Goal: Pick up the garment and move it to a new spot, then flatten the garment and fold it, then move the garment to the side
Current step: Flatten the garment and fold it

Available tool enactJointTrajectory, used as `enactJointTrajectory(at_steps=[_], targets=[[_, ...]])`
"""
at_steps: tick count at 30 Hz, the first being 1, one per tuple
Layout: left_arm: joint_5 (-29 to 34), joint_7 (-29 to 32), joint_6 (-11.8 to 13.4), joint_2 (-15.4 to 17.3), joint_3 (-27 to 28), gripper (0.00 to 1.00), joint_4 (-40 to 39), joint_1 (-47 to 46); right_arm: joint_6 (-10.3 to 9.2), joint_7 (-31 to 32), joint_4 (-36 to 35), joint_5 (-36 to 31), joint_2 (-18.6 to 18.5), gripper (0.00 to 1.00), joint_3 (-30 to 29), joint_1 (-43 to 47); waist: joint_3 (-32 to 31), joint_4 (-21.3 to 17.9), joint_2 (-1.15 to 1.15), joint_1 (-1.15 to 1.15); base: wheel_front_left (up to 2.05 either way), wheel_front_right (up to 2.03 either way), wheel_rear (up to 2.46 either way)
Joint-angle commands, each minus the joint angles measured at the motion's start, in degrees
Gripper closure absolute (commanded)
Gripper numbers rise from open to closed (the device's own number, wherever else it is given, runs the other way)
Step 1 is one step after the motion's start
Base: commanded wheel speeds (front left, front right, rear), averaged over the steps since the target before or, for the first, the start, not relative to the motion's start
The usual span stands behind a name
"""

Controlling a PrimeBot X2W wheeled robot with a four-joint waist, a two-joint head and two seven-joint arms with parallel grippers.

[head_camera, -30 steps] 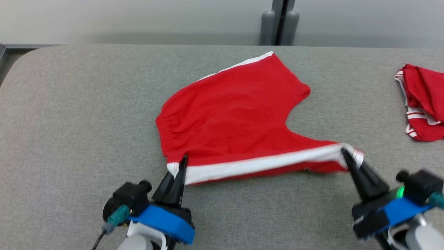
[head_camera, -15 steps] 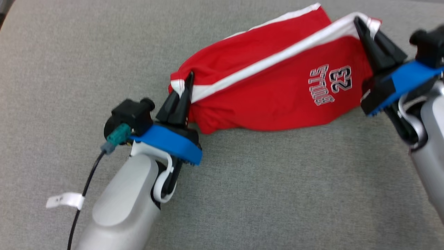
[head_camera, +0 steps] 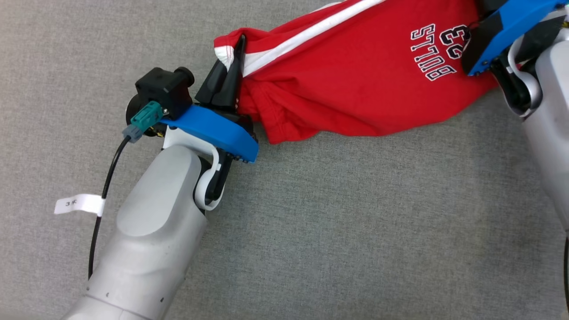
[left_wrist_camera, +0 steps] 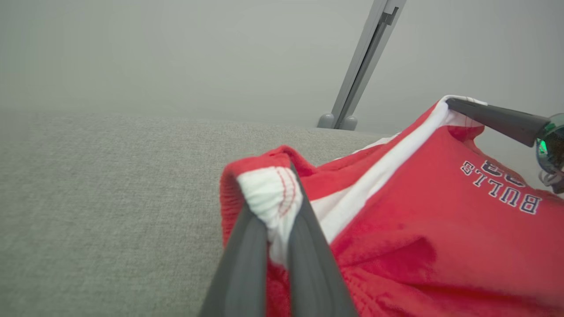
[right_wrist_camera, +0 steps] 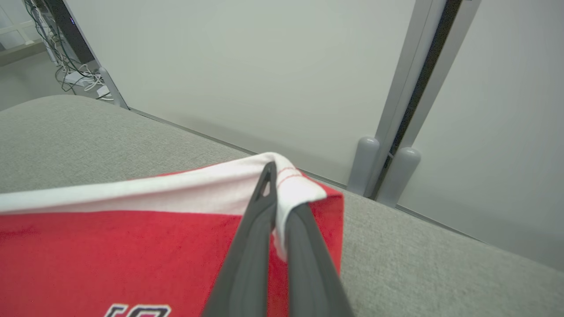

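Observation:
The garment (head_camera: 355, 80) is a pair of red shorts with a white side stripe and a "BULLS 23" print that faces up, upside down to me. It hangs stretched between my two grippers above the grey table (head_camera: 355, 231). My left gripper (head_camera: 238, 46) is shut on the white waistband corner (left_wrist_camera: 271, 193). My right gripper (right_wrist_camera: 273, 176) is shut on the white corner at the stripe's other end; in the head view its blue mount (head_camera: 502, 26) sits at the top right. The lower edge of the garment sags onto the table.
A pale wall with a grey post on two rounded feet (right_wrist_camera: 383, 171) stands behind the table's far edge. Cables (right_wrist_camera: 66, 66) lie on the floor at the far left. A white tag (head_camera: 78, 204) hangs on my left arm's cable.
Both grippers have lifted the near edge of the garment off the table and carried it forward, turning the printed side up. The head camera has tilted down and closer.

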Motion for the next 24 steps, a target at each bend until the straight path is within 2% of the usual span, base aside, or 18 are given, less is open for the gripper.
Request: enactJointTrajectory(at_steps=[1,2,3,4,10,16,24], targets=[[0.0,-0.3,-0.2,-0.4,0.2,0.71,1.1,-1.5,0.02,-0.6,2.5,0.0,0.5,1.0,0.5,-1.8,0.4,0.2,0.0,-0.01,0.0,0.0,0.0],[0.0,-0.3,-0.2,-0.5,0.3,0.51,1.7,-1.9,0.02,-1.1,3.6,-0.1,0.8,0.76,0.8,-2.6,0.5,0.2,0.0,-0.01,0.0,0.0,0.0],[-0.1,-0.4,-0.2,-0.7,0.4,0.0,2.2,-2.2,0.02,-1.6,4.8,0.0,1.3,0.1,1.0,-3.1,0.6,0.2,0.0,-0.01,0.0,0.0,0.0],[0.0,-0.4,-0.3,-0.8,0.5,0.0,2.6,-2.3,0.02,-2.0,5.9,0.1,1.7,0.0,1.4,-3.4,0.7,0.1,0.0,-0.01,0.0,0.0,0.0],[0.9,-0.5,-0.1,-1.3,0.8,0.0,2.3,-0.1,0.02,-4.6,9.5,1.4,1.7,0.0,3.5,-2.9,-0.5,0.1,0.0,-0.01,0.0,0.0,0.0],[3.1,-0.5,0.7,-1.5,2.1,0.0,-2.6,5.6,0.02,-7.6,10.2,4.2,-1.2,0.0,6.5,1.1,-3.4,0.1,0.0,-0.01,0.0,0.0,0.0],[6.3,-0.5,3.0,1.4,4.1,0.0,-10.0,14.5,0.02,-7.6,10.9,7.7,-4.0,0.0,9.2,5.5,-6.9,-0.5,0.0,-0.01,0.0,0.0,0.0]])
